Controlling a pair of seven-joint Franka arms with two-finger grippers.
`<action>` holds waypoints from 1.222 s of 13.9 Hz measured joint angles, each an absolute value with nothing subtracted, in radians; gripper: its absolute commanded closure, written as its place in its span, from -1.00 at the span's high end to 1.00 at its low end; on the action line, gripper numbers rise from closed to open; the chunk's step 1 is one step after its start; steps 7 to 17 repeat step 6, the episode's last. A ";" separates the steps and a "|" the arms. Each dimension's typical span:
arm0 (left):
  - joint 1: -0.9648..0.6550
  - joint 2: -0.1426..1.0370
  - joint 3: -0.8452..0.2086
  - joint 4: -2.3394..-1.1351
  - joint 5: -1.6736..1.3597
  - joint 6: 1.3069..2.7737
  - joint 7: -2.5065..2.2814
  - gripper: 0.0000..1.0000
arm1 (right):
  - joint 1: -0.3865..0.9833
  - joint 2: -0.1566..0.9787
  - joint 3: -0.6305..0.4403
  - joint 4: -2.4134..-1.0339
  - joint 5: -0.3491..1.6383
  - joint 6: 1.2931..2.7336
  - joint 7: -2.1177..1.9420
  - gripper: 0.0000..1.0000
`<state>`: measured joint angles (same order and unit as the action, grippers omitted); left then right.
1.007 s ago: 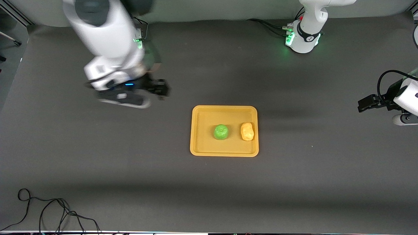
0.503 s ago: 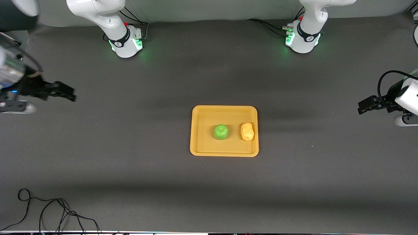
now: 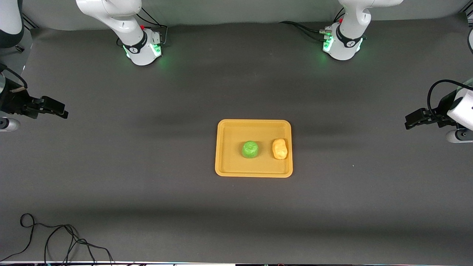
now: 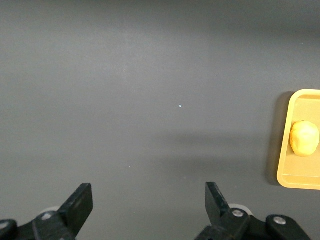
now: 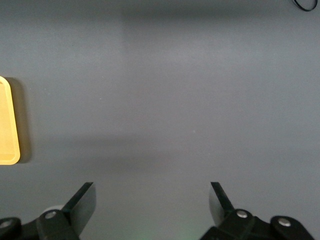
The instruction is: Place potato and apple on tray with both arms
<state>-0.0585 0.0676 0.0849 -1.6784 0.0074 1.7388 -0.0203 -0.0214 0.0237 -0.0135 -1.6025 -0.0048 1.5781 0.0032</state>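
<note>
both fruits sit on the tray [image 3: 221, 147] mid-table, the apple [image 3: 250, 149] near its middle and the potato [image 3: 279, 148] just beside it toward the left arm's end, apart from each other. left gripper [image 3: 408, 121] hangs over bare table at its own end, fingers [image 4: 80, 202] spread wide and empty. right gripper [image 3: 61, 111] hangs over its end, fingers [image 5: 82, 200] likewise apart, holding nothing

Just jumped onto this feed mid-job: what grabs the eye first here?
The yellow tray in the middle of the dark table, with the green apple and the potato lying side by side in it, apart, the potato toward the left arm's end. Both end effectors are open and empty over bare table: the left end effector at its end, the right end effector at its own.
</note>
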 measured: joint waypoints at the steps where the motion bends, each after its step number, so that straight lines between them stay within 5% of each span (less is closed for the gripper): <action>1: -0.059 0.068 0.085 -1.678 0.007 1.739 -0.020 0.99 | -0.021 0.019 -0.012 -1.602 -0.005 1.582 0.003 1.00; 17: -0.058 0.068 0.086 -1.678 0.007 1.738 -0.020 0.99 | -0.021 0.011 -0.011 -1.592 -0.006 1.590 0.003 1.00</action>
